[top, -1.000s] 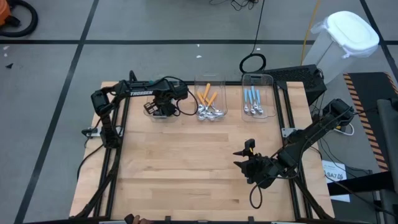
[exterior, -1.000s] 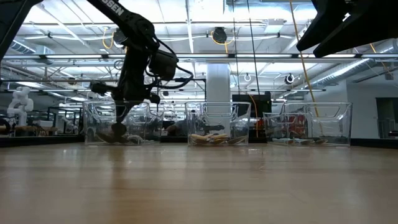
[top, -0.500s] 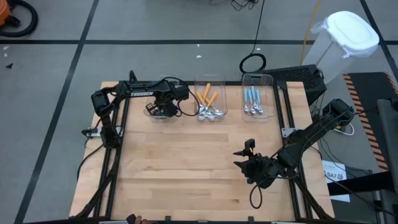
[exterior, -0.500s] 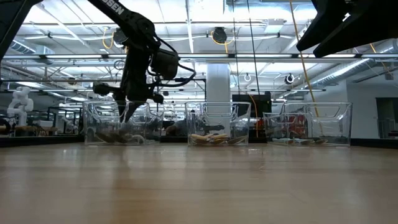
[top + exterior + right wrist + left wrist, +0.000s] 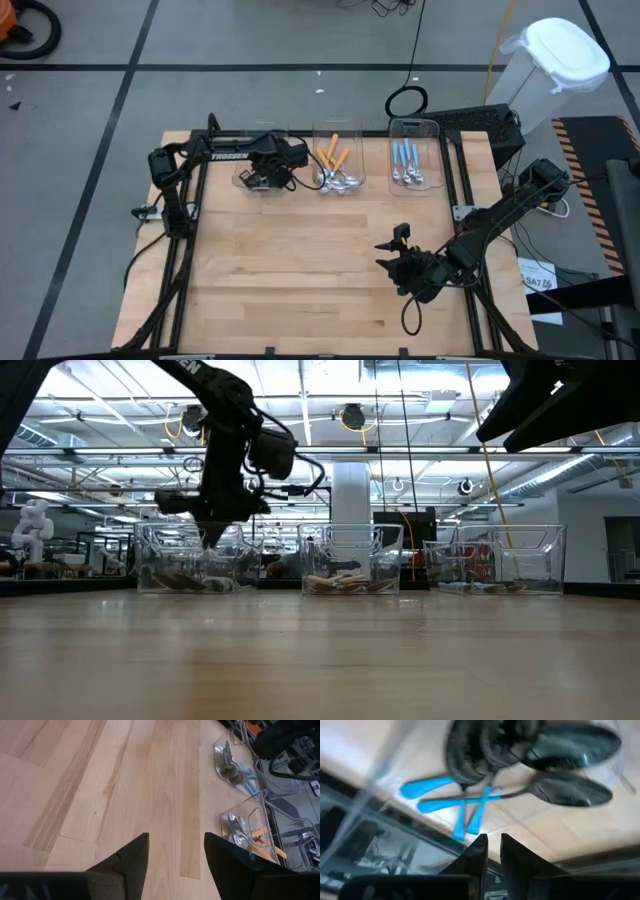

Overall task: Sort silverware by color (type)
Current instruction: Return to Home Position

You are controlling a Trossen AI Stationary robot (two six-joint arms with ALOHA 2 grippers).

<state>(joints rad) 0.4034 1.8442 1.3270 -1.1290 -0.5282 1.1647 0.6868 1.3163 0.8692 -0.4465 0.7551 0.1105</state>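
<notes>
in the high view the left pincer (image 5: 263, 176) sat a touch farther left in the frame a second ago. it has now drifted slightly to the right over the left bin (image 5: 238, 180), at the upper left of the table (image 5: 300, 280). the orange spoons (image 5: 334, 155) lie in the middle bin (image 5: 318, 135) and the light-blue spoons (image 5: 404, 157) in the right bin (image 5: 437, 150), both at the upper centre. no spoon shows loose on the wood, so i judge the sorting finished and this arm simply backing out. the right pincer (image 5: 383, 256) waits at the lower right, where it was before. in the low view the change is plainer: the left pincer (image 5: 213, 538) was down inside the left bin (image 5: 148, 555) among the teal spoons (image 5: 185, 581), and now it hangs at about rim height, at the left of the frame. in the left wrist view the left pincer (image 5: 493, 854) at the bottom centre is pressed almost together, with only a thin slit between its fingers (image 5: 477, 855) and nothing in it. the teal spoons (image 5: 570, 793), with their black bowls, lie heaped across the upper half, well apart from the pincer. in the right wrist view the right pincer (image 5: 176, 841) at the bottom is spread wide and empty over bare wood, with the bins at the right edge.
</notes>
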